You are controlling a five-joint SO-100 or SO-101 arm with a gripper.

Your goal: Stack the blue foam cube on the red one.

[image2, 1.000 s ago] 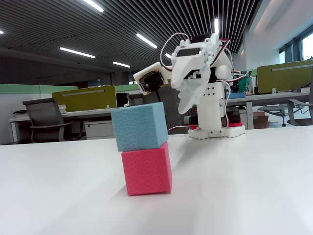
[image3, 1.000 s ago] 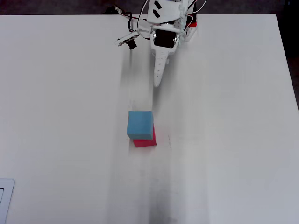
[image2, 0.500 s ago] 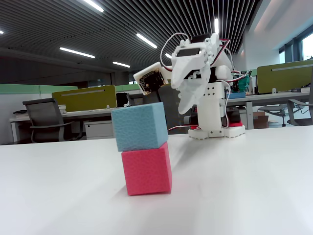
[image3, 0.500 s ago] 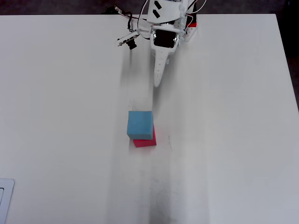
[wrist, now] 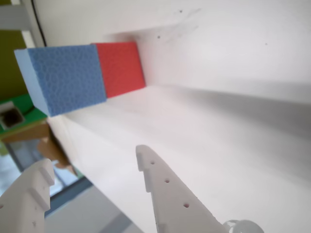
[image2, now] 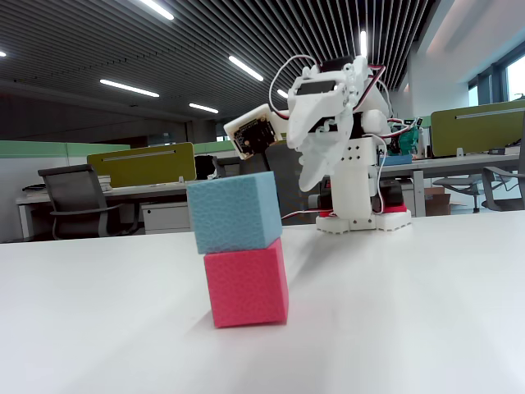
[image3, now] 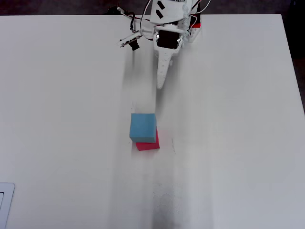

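In the fixed view, your bumpy blue foam cube [image2: 234, 211] sits on the red one [image2: 246, 283], pushed a bit to the left. Your gripper [image2: 316, 168] hangs apart behind them on the white table [image2: 426, 312], fingers slightly open, holding nothing.

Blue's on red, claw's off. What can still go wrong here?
1. The blue foam cube sits offset on the red one, overhanging one side; a table bump might tip it.
2. The slightly open claw points at the stack with nothing between; a forward move could knock it over.
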